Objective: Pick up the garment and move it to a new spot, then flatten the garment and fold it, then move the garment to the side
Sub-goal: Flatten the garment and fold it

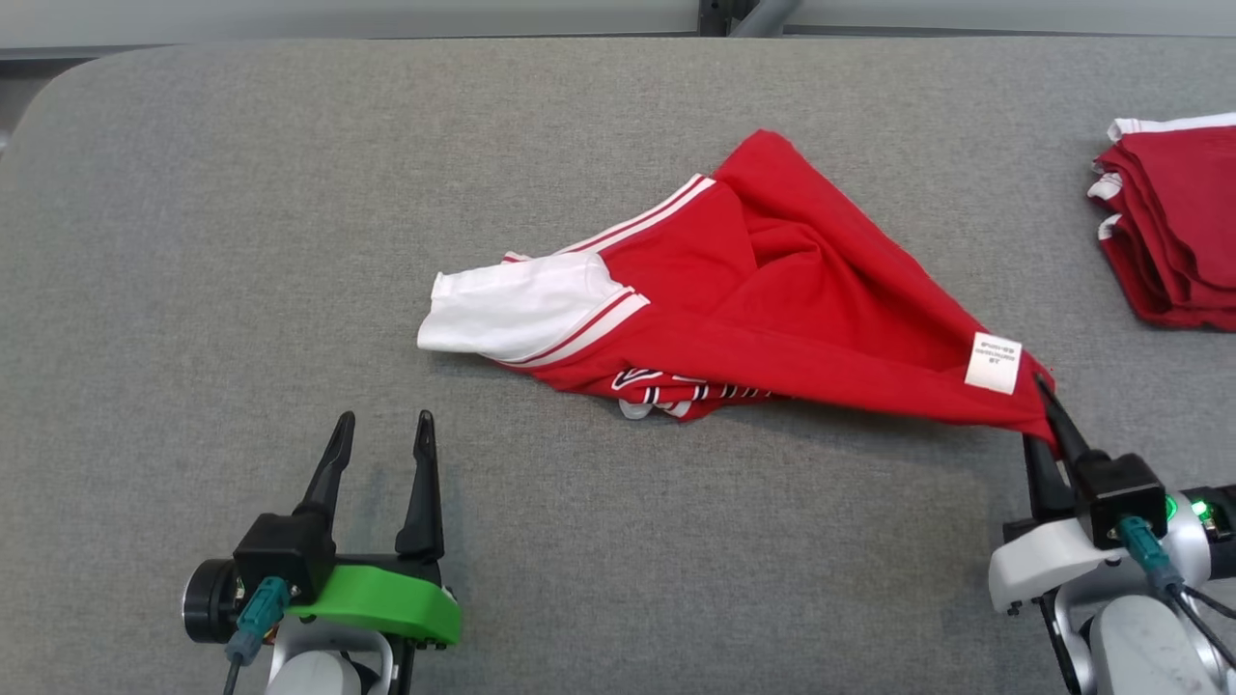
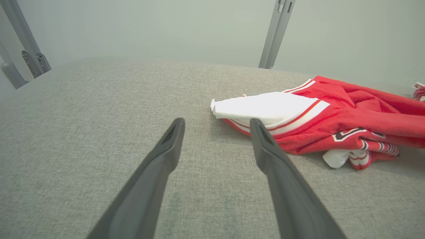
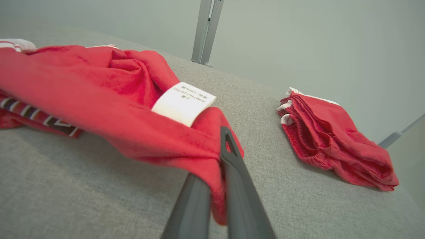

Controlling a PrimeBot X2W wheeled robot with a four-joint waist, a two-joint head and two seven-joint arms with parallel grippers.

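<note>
The garment (image 1: 763,290) is a red shirt with white sleeves and striped trim, lying crumpled in the middle of the grey table (image 1: 241,193). My right gripper (image 1: 1043,410) is shut on its near right corner, just below the white care label (image 1: 994,363), and that corner is stretched toward me. In the right wrist view the red cloth (image 3: 142,126) is pinched between the fingers (image 3: 239,172). My left gripper (image 1: 382,434) stands open at the lower left, apart from the cloth. The left wrist view shows the white sleeve (image 2: 265,108) just ahead and right of my left gripper (image 2: 215,127).
A stack of folded red garments (image 1: 1173,222) lies at the table's far right edge; the stack (image 3: 332,139) lies to the right in the right wrist view. Grey metal posts (image 2: 277,33) stand behind the table. Bare table surface spreads to the left and front.
</note>
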